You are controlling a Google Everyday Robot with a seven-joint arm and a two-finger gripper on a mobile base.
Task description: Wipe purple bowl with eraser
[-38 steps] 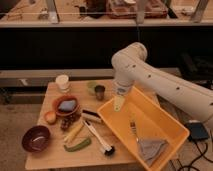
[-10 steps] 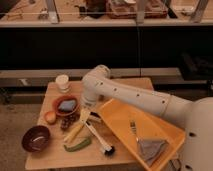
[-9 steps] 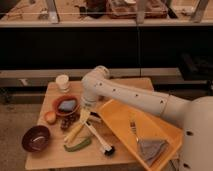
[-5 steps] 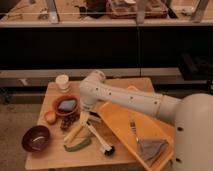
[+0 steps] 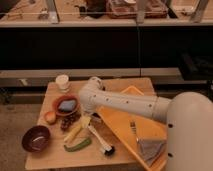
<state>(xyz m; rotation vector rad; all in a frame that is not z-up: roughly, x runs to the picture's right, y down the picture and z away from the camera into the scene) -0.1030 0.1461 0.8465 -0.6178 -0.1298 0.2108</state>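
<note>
The white robot arm [image 5: 127,106] has swung leftward off the yellow plastic tray [image 5: 116,129]; it now lies across the middle of the pale wooden desk [image 5: 52,159], its rounded wrist beside the orange-red bowl [image 5: 56,107] that holds a blue item. The end effector [image 5: 86,119] hangs below that wrist, above the banana [image 5: 73,133] and the white-handled brush [image 5: 95,136]. Its jaws stand apart with nothing seen between them.

The round, shallow, dark purple bowl [image 5: 36,138], glossy inside, sits at the desk's front-left corner. It lies leftward and nearer the camera than the end effector, with the banana between them.

I can pick out only part of the small black-and-tan eraser, just under the wrist. Much of it is hidden behind the arm, so its long axis cannot be told. In my judgement it must be gripped before any wiping.
</note>
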